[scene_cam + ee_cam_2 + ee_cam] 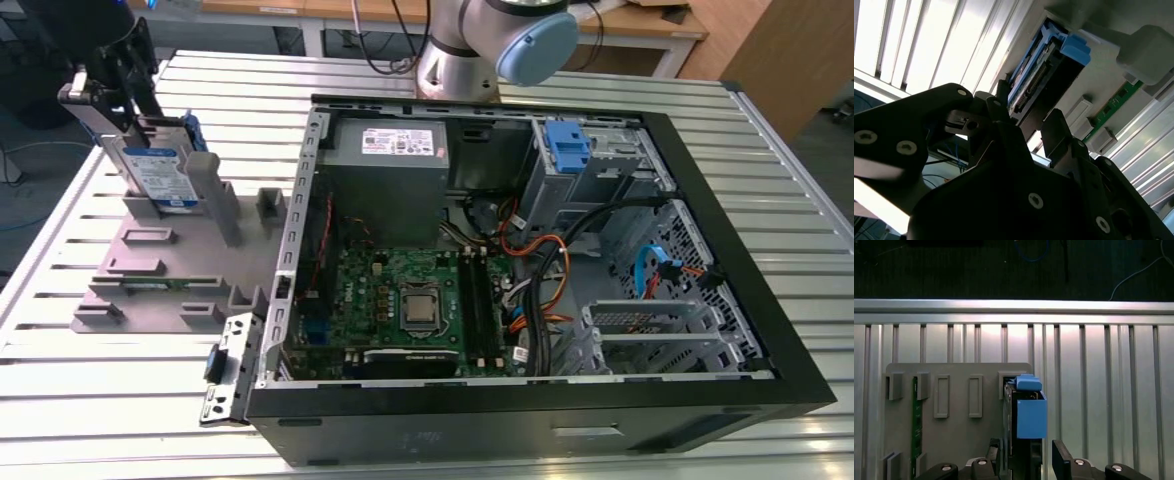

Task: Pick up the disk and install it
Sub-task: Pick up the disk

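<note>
The disk [163,178] stands on edge in a slot of the grey fixture plate [174,265] at the exterior view's left, its white-and-blue label facing out. In the first wrist view the disk [1026,412] shows its blue side rail. My gripper [118,95] hangs right above its top end. In both wrist views the black fingers [1061,457] straddle the disk with a small gap on each side. The gripper [1026,460] is open. From the second wrist view the disk [1031,80] runs between the fingertips [1004,107], with the gripper [1029,120] close over its end.
An open black computer case [534,405] lies at the exterior view's right, with a motherboard [400,300], a grey power-supply box [387,145], a blue clip [567,145] by the drive bay and loose cables. A green memory stick [916,425] sits in the fixture. The table is slatted aluminium.
</note>
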`<state>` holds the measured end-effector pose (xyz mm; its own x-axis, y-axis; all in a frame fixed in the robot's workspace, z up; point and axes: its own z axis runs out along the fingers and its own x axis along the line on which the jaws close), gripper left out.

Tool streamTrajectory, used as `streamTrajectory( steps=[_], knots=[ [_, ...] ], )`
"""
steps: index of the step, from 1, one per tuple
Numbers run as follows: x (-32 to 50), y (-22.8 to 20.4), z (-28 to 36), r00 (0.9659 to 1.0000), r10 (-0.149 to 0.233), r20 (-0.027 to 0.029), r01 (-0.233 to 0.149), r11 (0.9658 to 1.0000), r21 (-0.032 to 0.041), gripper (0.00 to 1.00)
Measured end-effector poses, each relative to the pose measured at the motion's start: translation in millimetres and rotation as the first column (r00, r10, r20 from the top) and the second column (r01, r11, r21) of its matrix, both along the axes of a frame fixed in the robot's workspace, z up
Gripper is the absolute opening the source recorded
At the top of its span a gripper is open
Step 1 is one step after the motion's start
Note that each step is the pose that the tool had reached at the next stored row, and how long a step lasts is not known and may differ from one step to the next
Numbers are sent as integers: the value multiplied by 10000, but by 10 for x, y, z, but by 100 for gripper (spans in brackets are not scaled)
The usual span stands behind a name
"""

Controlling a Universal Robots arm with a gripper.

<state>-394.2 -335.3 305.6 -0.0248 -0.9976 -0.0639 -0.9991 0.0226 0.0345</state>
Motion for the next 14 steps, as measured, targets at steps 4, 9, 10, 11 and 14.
streamTrajectory(
  steps=[4, 9, 10, 11, 14],
  knots=[
    [0, -7, -11, 10000, 1, 1, -1, 10000, 1, 53],
    [0, -26, -16, 10000, 1, 1, -1, 10000, 1, 53],
    [0, -26, -16, 10000, 0, 2, 0, 10000, 2, 53],
    [0, -26, -17, 10000, -1, 2, 1, 10000, 2, 53],
    [0, -27, -25, 10000, 0, 0, 0, 10000, 1, 53]
  ],
)
